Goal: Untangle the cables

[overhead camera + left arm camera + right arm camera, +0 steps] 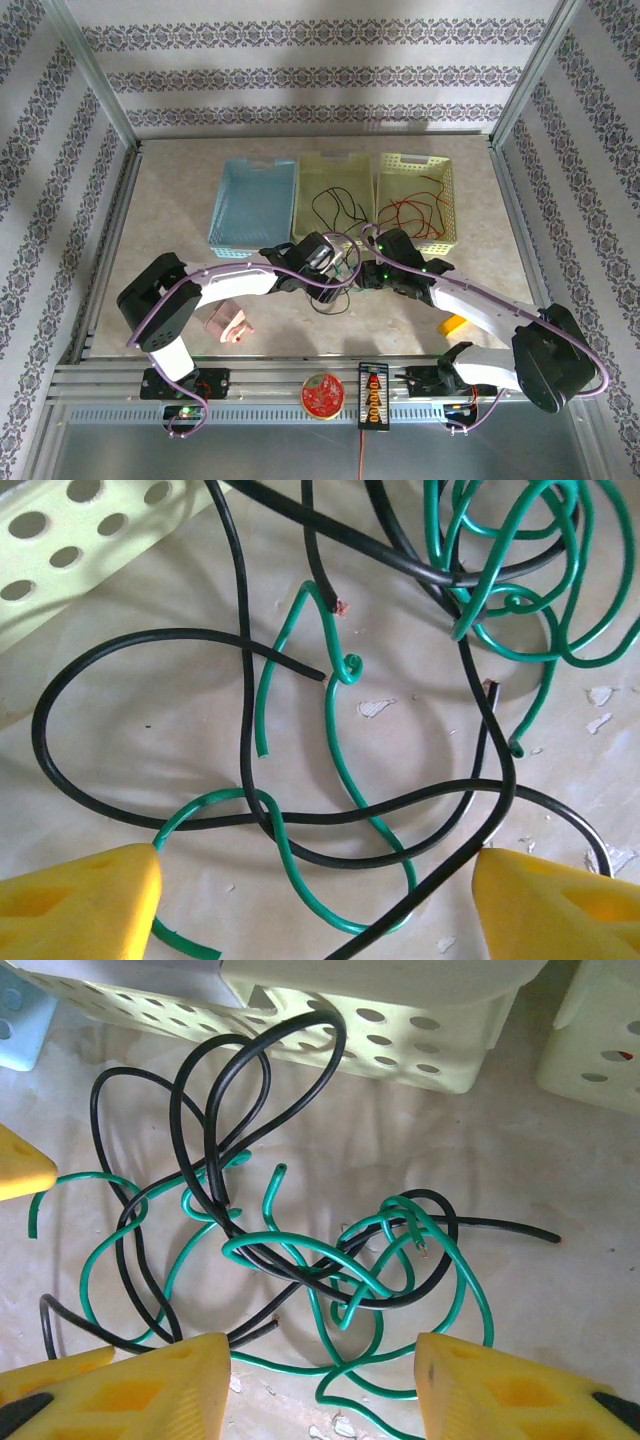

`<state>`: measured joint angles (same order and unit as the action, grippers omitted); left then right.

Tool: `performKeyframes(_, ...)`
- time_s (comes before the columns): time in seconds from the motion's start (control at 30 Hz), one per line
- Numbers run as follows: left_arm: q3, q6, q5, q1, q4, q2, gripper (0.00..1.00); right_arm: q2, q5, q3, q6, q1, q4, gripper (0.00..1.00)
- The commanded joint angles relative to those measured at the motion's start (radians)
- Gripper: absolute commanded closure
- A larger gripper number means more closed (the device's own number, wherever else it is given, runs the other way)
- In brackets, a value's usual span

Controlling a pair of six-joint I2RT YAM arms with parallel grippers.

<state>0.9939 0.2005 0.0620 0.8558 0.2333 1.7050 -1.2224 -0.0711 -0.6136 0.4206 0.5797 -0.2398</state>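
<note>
The tangle of green cables (300, 1250) and black cables (215, 1110) lies on the table just in front of the pale yellow middle basket (400, 1050), with one black loop reaching up against its perforated wall. More black wire lies inside that basket, and the red cables (415, 210) sit in the basket to its right.

My left gripper (320, 910) hangs over the side of the heap away from the basket wall, fingers spread wide and holding nothing, though strands cross the gap beneath them. The right gripper (320, 1390) is likewise parted above the knot, clamped on nothing.

I judge these wires to be very light and springy. They keep their curls, so they should snag on each other rather than slide free. The smooth insulation looks slippery, so I want a firm pinch. I would take a strand near a free cut end (342, 607), not mid-loop, since pulling a middle would likely tighten the crossings and drag the whole heap.
</note>
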Motion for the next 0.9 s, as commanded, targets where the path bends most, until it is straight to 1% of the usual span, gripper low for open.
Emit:
performKeyframes(0.0,0.033,-0.061,-0.052,0.013,0.044,0.015,0.26,0.007,0.017,-0.020,0.013,-0.004,-0.016,0.49)
performKeyframes(0.1,0.035,-0.064,-0.071,0.014,0.039,0.022,0.37,0.016,0.012,-0.015,0.016,-0.011,-0.016,0.49)
performKeyframes(0.17,0.035,-0.062,-0.066,0.015,0.037,0.024,0.41,0.018,0.009,-0.017,0.014,-0.014,-0.020,0.49)
performKeyframes(0.43,0.011,-0.066,-0.032,0.044,0.014,0.008,0.42,0.009,-0.005,-0.021,0.014,-0.020,-0.022,0.49)
performKeyframes(0.57,0.016,-0.064,-0.023,0.047,-0.002,0.024,0.48,-0.003,-0.008,-0.028,0.015,-0.020,-0.022,0.49)
performKeyframes(0.63,0.025,-0.065,-0.024,0.048,0.001,0.042,0.56,-0.002,-0.004,-0.026,0.017,-0.021,-0.022,0.49)
performKeyframes(0.83,0.030,-0.066,-0.021,0.048,-0.005,0.037,0.95,0.003,0.000,-0.015,0.024,-0.031,-0.020,0.49)
performKeyframes(0.87,0.026,-0.062,-0.028,0.048,-0.012,0.031,0.98,0.001,0.003,-0.014,0.027,-0.034,-0.017,0.49)
